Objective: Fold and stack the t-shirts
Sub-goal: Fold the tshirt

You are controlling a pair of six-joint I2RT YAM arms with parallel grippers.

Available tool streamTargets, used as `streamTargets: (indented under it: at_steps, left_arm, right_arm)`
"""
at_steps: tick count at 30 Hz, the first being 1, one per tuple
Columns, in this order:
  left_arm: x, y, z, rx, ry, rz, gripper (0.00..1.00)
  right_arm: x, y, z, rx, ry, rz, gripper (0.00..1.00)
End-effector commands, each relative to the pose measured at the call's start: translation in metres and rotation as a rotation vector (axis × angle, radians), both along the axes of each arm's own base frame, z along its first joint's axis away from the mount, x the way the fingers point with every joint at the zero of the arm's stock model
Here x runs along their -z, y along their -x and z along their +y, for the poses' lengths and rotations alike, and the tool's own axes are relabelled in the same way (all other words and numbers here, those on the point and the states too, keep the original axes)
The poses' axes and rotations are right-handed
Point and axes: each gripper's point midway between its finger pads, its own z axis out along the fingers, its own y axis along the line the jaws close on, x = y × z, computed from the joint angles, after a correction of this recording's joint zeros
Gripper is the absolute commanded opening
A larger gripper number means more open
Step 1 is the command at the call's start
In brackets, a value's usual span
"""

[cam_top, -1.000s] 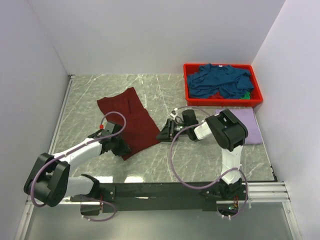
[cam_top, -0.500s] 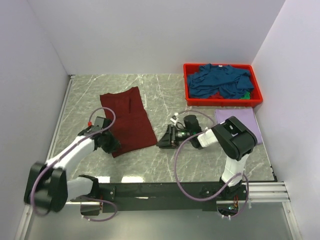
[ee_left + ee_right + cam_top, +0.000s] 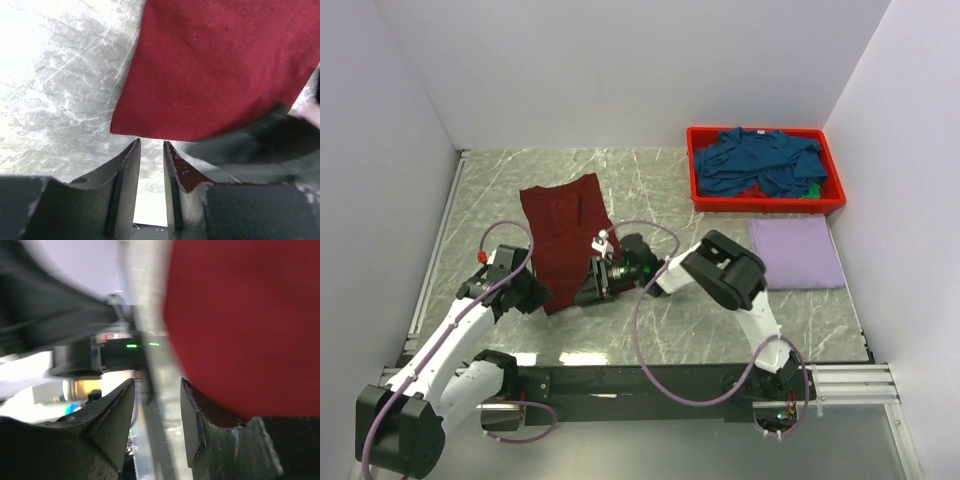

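One lavender t-shirt (image 3: 798,252) is noted folded on the bench (image 3: 720,330). The maroon t-shirt (image 3: 565,235) lies part-folded at centre-left, and teal t-shirts (image 3: 760,165) are left in the red bin (image 3: 692,170). At its near edge the left fingers (image 3: 127,170) are narrowly parted and the right fingers (image 3: 115,410) wider, both empty.

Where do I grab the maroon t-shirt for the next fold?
I'd take the near hem at its two corners, coming in low from the near side. The maroon t-shirt lies flat as a long strip, and the left gripper and right gripper sit open at that edge.
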Motion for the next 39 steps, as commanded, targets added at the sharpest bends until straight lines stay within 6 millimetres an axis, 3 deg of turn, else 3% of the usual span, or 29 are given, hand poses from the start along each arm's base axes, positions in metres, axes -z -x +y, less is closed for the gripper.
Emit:
streamTargets:
  at_steps: [1, 4, 6, 13, 16, 18, 20, 25, 30, 34, 35, 39]
  left_arm:
    - [0.005, 0.0, 0.001, -0.026, 0.007, 0.008, 0.31]
    - [0.011, 0.0, -0.004, -0.01, 0.024, 0.015, 0.31]
    - [0.016, 0.0, -0.006, -0.002, 0.028, 0.032, 0.31]
    - [0.031, 0.002, -0.004, 0.006, 0.005, 0.071, 0.24]
    - [0.047, 0.011, 0.0, -0.03, -0.007, 0.129, 0.17]
    - [0.06, 0.021, 0.004, -0.054, -0.025, 0.194, 0.17]
    - [0.071, 0.031, 0.005, -0.069, -0.028, 0.255, 0.17]
    - [0.067, 0.03, 0.008, -0.093, -0.04, 0.26, 0.15]
    - [0.029, 0.0, 0.013, -0.08, -0.082, 0.129, 0.25]
    - [-0.008, -0.04, 0.014, -0.031, -0.139, 0.019, 0.34]
    - [-0.021, -0.06, 0.011, -0.024, -0.146, -0.024, 0.34]
    - [-0.04, -0.109, 0.0, 0.059, -0.181, -0.099, 0.34]
  right_arm:
    - [0.042, -0.005, 0.006, 0.059, 0.097, 0.058, 0.49]
    - [0.057, -0.006, 0.002, 0.076, 0.136, 0.071, 0.49]
    - [0.051, -0.003, 0.001, 0.056, 0.126, 0.065, 0.49]
    - [-0.021, 0.0, -0.002, -0.003, 0.05, -0.073, 0.49]
    - [-0.039, -0.005, -0.009, 0.004, 0.031, -0.106, 0.49]
    - [-0.037, -0.015, -0.017, 0.03, 0.038, -0.116, 0.49]
    - [-0.024, -0.023, -0.027, 0.061, 0.068, -0.098, 0.49]
    - [0.026, -0.038, -0.061, 0.146, 0.121, -0.015, 0.49]
    - [0.048, -0.044, -0.083, 0.187, 0.166, 0.015, 0.49]
    - [0.026, -0.05, -0.089, 0.197, 0.15, -0.031, 0.49]
    - [0.023, -0.053, -0.09, 0.197, 0.151, -0.057, 0.49]
    - [0.004, -0.063, -0.089, 0.206, 0.147, -0.104, 0.49]
